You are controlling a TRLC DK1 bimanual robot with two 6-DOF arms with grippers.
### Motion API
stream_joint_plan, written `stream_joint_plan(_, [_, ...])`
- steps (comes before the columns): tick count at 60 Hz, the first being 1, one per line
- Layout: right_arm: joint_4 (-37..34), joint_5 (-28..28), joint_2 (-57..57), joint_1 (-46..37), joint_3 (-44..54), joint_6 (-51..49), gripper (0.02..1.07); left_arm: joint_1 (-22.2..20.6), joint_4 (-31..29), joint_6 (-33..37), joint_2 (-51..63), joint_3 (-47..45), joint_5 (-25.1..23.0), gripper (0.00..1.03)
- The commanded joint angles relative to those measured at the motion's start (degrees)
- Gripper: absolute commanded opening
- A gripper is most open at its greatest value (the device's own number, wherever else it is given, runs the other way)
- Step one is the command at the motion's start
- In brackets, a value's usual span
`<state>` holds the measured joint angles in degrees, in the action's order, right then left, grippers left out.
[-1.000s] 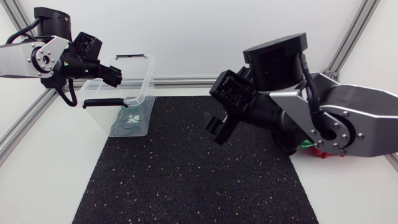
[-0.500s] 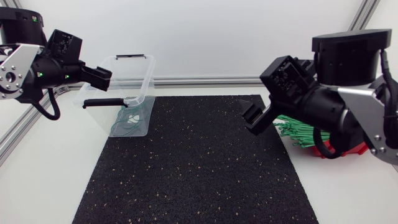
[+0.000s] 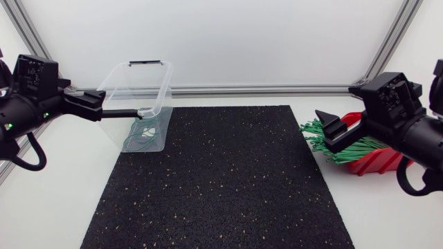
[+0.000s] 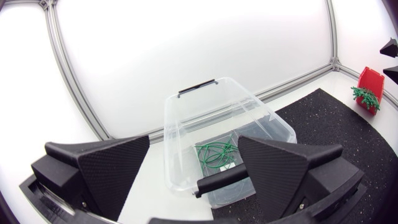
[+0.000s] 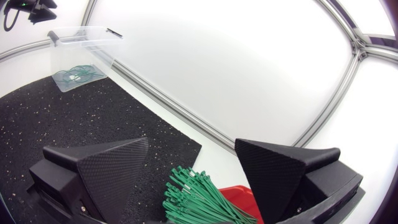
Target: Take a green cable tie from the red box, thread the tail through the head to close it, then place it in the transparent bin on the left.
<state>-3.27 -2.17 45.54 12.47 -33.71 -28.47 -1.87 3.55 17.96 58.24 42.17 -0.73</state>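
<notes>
Ties [image 3: 338, 142] heaped as a loose green sheaf in and over the red box [image 3: 377, 162], just off the right edge of the mat [image 3: 221, 180], ends fanned out toward it. Right gripper [image 5: 191, 149] well above and beside that sheaf, fingers wide apart, nothing between them. Left gripper [image 4: 194, 149] well apart from all this, at the clear bin [image 3: 158, 83] on the far left, fingers likewise spread and empty, pointed toward the bin's black handle [image 3: 118, 113].

Probably very light, thin and springy, each strip: stiff enough along its length to hold a line, yet quick to bend and to flick out of a loose pinch. Smooth plastic, so likely slippery against broad fingers. Little risk of breakage. Best taken just behind the blocky head, leaving the tail free for threading. Hard to single out one strip from so tight a bunch, so better to aim at a strand sticking clear at the fan's edge.

Heads and tails not separable in the pile from above; somewhat clearer from the right wrist, with seemingly small square ends toward the gripper. Most of the box hidden under the ties and behind the right gripper, its depth unknown. Some closed green loops [image 4: 214, 152] on the bin floor, tangled, number not countable. Contact between left fingers and handle impossible to judge.
</notes>
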Motion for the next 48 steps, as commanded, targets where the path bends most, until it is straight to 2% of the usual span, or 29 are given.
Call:
stream_joint_plan(1, [-0.4, 1.5, -3.0, -2.4, 2.4, 0.9, 1.03, 0.7, 1.3, -0.8, -3.6, -3.1, 0.4, 0.99])
stream_joint_plan(21, [-1.2, 6.0, -16.7, -6.7, 8.5, 1.1, 1.03, 0.8, 6.7, -1.2, -18.1, -14.9, 0.1, 0.99])
stream_joint_plan(32, [-0.4, 5.4, -22.0, -7.9, 13.1, 5.9, 1.03, 0.7, 8.6, -4.3, -25.5, -20.8, -0.8, 0.99])
stream_joint_plan(48, [0.8, 4.3, -29.9, -9.4, 20.1, 13.5, 1.03, 0.7, 6.6, -7.9, -35.2, -26.9, -0.7, 0.99])
